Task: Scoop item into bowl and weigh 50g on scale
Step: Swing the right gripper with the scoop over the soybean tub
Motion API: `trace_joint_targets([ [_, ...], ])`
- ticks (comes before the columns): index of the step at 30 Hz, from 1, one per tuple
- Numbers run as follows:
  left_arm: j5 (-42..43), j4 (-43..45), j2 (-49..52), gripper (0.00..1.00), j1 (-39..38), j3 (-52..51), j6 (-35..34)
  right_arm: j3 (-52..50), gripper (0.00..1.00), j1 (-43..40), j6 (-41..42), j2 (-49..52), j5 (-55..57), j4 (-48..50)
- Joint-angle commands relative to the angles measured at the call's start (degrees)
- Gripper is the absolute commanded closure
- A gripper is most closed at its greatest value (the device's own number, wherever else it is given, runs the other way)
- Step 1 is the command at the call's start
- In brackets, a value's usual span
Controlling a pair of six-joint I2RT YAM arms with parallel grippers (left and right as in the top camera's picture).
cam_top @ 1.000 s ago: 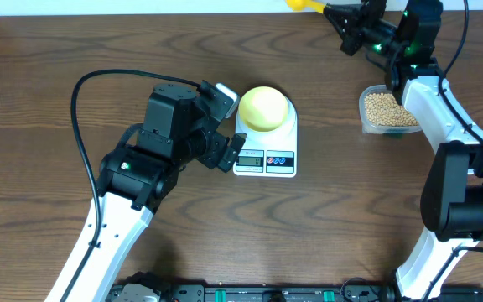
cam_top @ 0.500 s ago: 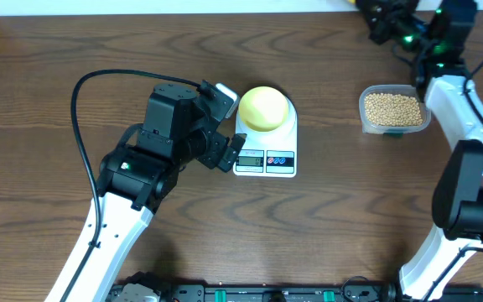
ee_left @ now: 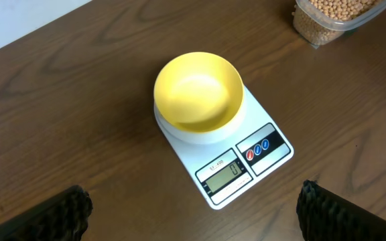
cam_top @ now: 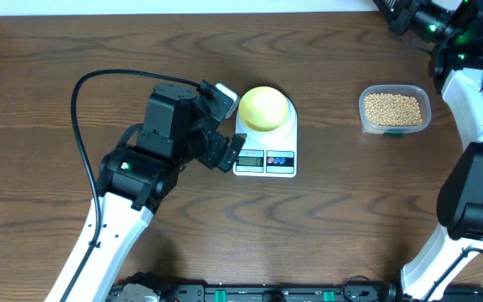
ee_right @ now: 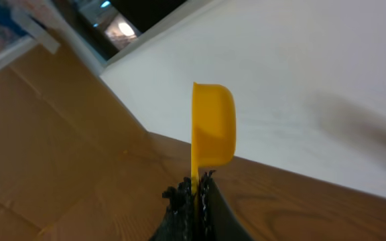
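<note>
- My right gripper (ee_right: pixel 196 191), clenched on the scoop (ee_right: pixel 213 127), hangs at the bench's (cam_top: pixel 23 168) far edge.
- Left gripper (ee_left: pixel 193 194) hovers released by the scale (ee_left: pixel 263 144) and its empty bowl (ee_left: pixel 198 90).
- Beans (cam_top: pixel 394 107) wait in the tub (cam_top: pixel 426 113); I judge scooping comes next, scoop lowered into them.

My two arms: white shells, black joints.
My left arm (cam_top: pixel 111 226) and right arm (cam_top: pixel 470 101) have white links between bulky black joint housings. A black cable (cam_top: pixel 74 101) loops from the left one, small green lights (cam_top: pixel 125 166) glow, and my left pincer (ee_left: pixel 193 193) has black, rough-textured fingers (ee_left: pixel 62 211).
</note>
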Motion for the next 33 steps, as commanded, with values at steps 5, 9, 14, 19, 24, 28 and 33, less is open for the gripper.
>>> trace_joint_targets([
  [5,0.87,-0.15,0.07,0.0,0.31,-0.39,0.5,4.7,0.99,1.55,3.34,-0.07,-1.97,-0.76],
  [9,0.87,-0.15,0.07,0.0,0.31,-0.39,0.5,7.37,0.99,1.53,3.32,-0.07,-0.7,-3.8],
  [14,0.85,-0.15,0.07,0.0,0.31,-0.39,0.5,10.56,0.99,1.75,3.34,-0.07,1.95,-8.68],
  [19,0.87,-0.15,0.07,0.0,0.31,-0.39,0.5,13.03,0.99,2.62,3.32,-0.07,8.79,-15.13],
  [24,0.87,-0.15,0.07,0.0,0.31,-0.39,0.5,13.75,0.99,3.56,2.99,-0.07,12.44,-17.55],
  [28,0.87,-0.15,0.07,0.0,0.31,-0.39,0.48,14.56,0.99,4.22,-0.74,-0.07,12.46,-22.16],
  [33,0.87,-0.15,0.07,0.0,0.28,-0.39,0.5,18.56,0.99,5.62,-9.2,-0.07,17.57,-35.26],
])
